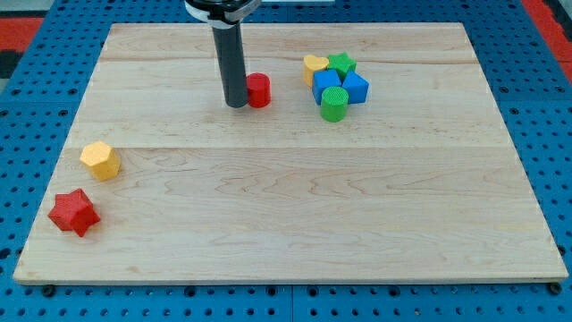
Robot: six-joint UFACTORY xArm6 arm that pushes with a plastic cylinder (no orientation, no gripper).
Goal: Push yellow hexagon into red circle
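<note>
The yellow hexagon (100,160) lies near the view's left edge of the wooden board, a little above the red star (73,212). The red circle (258,90) stands in the upper middle of the board. My tip (237,104) rests on the board right at the red circle's left side, touching or almost touching it. The tip is far to the upper right of the yellow hexagon.
A cluster sits at the upper right of the board: a yellow heart (315,66), a green star (340,64), two blue blocks (327,84) (355,88) and a green circle (334,105). The wooden board (295,215) lies on a blue perforated base.
</note>
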